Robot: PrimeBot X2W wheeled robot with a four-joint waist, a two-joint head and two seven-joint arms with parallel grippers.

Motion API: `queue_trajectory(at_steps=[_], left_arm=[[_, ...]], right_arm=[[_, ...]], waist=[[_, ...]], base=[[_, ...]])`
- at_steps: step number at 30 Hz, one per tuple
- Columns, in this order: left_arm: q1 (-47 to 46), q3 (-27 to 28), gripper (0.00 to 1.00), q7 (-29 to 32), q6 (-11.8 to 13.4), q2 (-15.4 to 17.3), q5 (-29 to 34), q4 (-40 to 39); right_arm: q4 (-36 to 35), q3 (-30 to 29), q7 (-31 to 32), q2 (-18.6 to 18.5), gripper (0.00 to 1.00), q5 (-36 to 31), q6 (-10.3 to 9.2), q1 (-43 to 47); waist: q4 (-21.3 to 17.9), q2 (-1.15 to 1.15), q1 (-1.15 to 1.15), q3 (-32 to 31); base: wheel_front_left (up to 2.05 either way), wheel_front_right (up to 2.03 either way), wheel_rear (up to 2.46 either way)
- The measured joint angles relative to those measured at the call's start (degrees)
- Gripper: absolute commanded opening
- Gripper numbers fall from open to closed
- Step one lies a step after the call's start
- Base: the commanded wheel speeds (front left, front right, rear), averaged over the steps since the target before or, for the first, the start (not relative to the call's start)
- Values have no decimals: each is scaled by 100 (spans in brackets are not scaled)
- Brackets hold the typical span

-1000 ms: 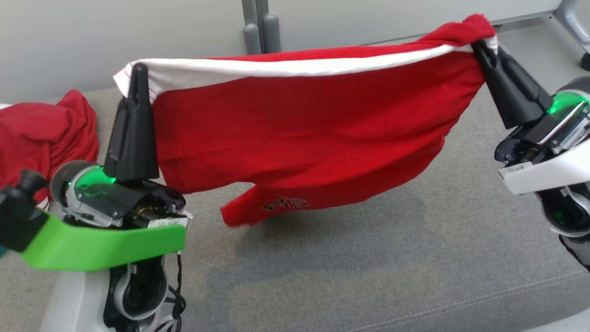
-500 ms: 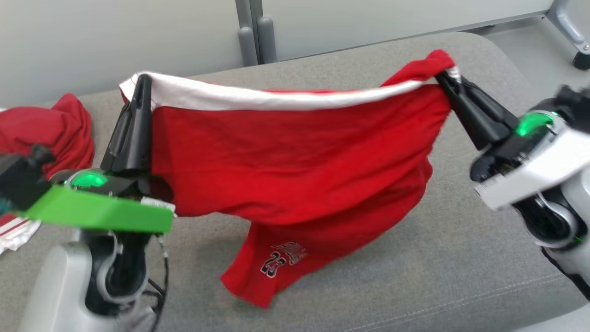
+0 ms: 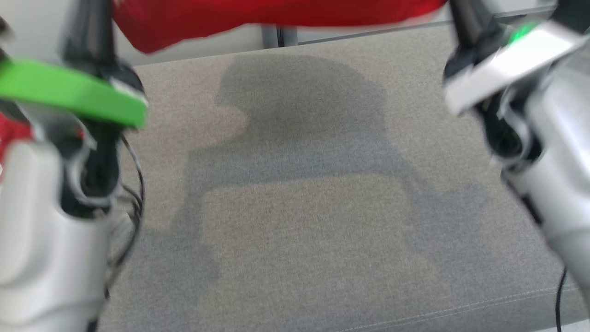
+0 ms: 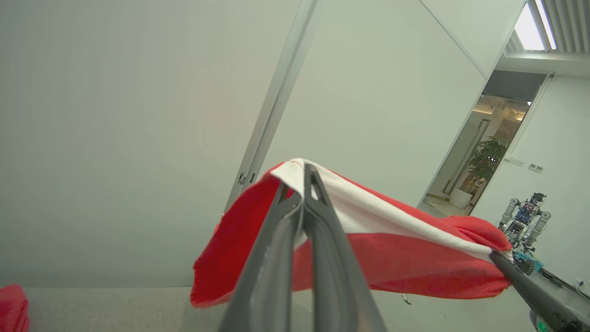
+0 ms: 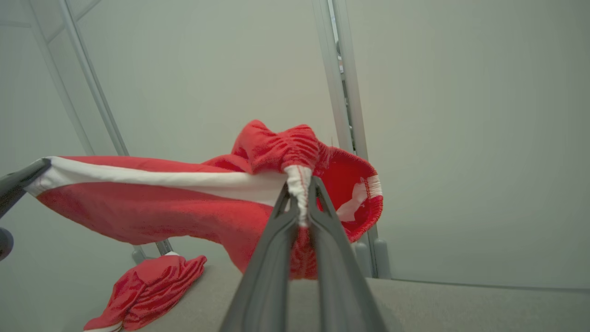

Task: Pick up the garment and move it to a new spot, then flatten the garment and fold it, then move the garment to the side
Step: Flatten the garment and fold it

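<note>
Left claw point(image 4: 306, 168) holds garment point(image 4: 392, 258) above cushion point(image 3: 299, 207), before wall point(image 4: 115, 115).

The grey fabric seat point(image 3: 295, 221) has a stitched seam near its front edge; a crumpled red cloth point(image 5: 147, 290) lies at its left end.

You have the right gripper point(image 5: 302, 203) with its two dark fingers pinched together on the white band of the red garment point(image 5: 152, 203), whose gathered waist bunches up just above the tips. From there the garment stretches across to the view's left, hanging in the air, with its far corner clamped by the left gripper point(image 5: 27, 173) at the edge. Below it a second red cloth point(image 5: 147, 286) lies crumpled on the grey cushion point(image 5: 461, 304), with a pale wall point(image 5: 461, 115) and a metal post point(image 5: 343, 115) behind.
</note>
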Motion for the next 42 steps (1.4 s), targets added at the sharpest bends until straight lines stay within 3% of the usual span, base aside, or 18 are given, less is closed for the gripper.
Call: queue_trajectory(at_steps=[5, 10, 16, 23, 42], left_arm=[[1599, -408, 0, 151, -52, -283, -368, 675], [2670, -584, 0, 2, -200, -534, -603, 1285], [2703, -315, 0, -455, -537, -534, -703, 1488], [2747, -441, 0, -695, -879, -516, -673, 1647], [3776, -925, 0, -942, -1077, -392, -532, 1927]], right_arm=[[862, 623, 92, 44, 0, 7, 10, 1527], [1433, 970, -64, 405, 0, 119, 185, 2371], [1544, 949, -374, 509, 0, -26, 482, 2143], [1623, 947, -472, 237, 0, -511, 555, 2109], [1359, 425, -489, 290, 0, -879, 599, 3268]], waist=[[4, 0, 0, 205], [-8, 0, 0, 464], [-63, 0, 0, 687], [-22, 0, 0, 541], [32, 0, 0, 99]], base=[[0, 0, 0], [0, 0, 0], [0, 0, 0], [0, 0, 0], [0, 0, 0]])
